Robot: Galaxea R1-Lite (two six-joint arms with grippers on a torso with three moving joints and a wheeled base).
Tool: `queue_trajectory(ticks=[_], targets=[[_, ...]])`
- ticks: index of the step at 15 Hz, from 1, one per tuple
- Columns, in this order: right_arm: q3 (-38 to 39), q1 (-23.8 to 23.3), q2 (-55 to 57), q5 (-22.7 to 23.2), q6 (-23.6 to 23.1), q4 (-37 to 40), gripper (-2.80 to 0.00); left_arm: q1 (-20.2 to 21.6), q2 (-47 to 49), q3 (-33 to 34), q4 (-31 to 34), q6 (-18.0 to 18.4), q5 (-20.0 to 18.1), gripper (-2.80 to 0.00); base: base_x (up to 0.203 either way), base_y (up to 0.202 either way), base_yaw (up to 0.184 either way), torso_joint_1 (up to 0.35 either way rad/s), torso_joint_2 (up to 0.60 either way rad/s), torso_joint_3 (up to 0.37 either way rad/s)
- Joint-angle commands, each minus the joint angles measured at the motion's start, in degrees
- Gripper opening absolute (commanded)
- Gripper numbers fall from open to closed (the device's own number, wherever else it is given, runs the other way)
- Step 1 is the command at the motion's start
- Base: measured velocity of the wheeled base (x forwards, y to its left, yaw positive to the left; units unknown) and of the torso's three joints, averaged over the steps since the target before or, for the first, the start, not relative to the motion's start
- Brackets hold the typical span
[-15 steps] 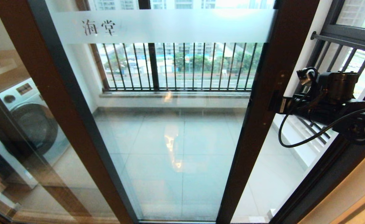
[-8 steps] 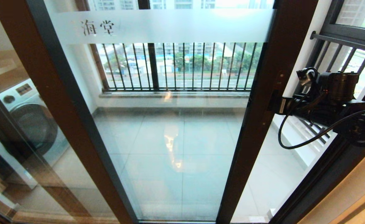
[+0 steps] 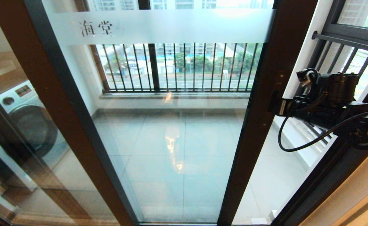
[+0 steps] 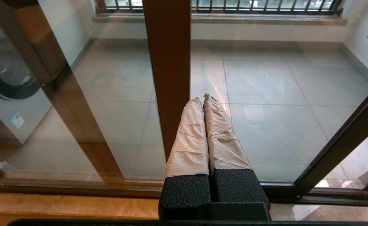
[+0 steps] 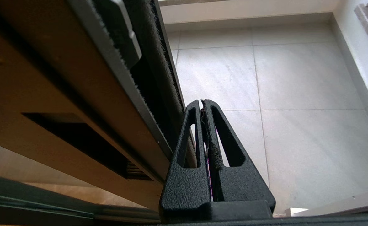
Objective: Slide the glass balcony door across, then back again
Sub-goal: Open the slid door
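Pushing the glass balcony door (image 3: 177,125) sideways with the right pincer (image 5: 202,103), pinched flat against its edge; next, more pushing.

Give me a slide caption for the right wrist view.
Shut right gripper pressed beside the glass balcony door frame's edge.

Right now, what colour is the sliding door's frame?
Dark brown, seen best in the head view, on the glass balcony door.

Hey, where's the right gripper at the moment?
In the head view the right gripper is on the right side, pressed against the outer edge of the glass balcony door frame. Its fingers are closed together beside the frame's brush seal.
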Motion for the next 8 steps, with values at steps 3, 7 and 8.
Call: queue_trajectory(ticks=[3, 7, 8], targets=[[-0.03, 1.16, 0.43, 0.43, 0.13, -0.18, -2.80, 0.01, 0.00, 0.00, 0.02, 0.00, -0.02, -2.80, 0.000, 0.000, 0.000, 0.000, 0.00, 0.000], [-0.11, 1.76, 0.34, 0.43, 0.89, -0.18, -2.80, 0.01, 0.00, 0.00, 0.02, 0.00, -0.02, -2.80, 0.000, 0.000, 0.000, 0.000, 0.00, 0.000], [-0.20, 2.15, 0.34, 0.34, 0.92, -0.18, -2.80, 0.01, -0.05, 0.00, 0.02, 0.00, -0.02, -2.80, 0.000, 0.000, 0.000, 0.000, 0.00, 0.000]])
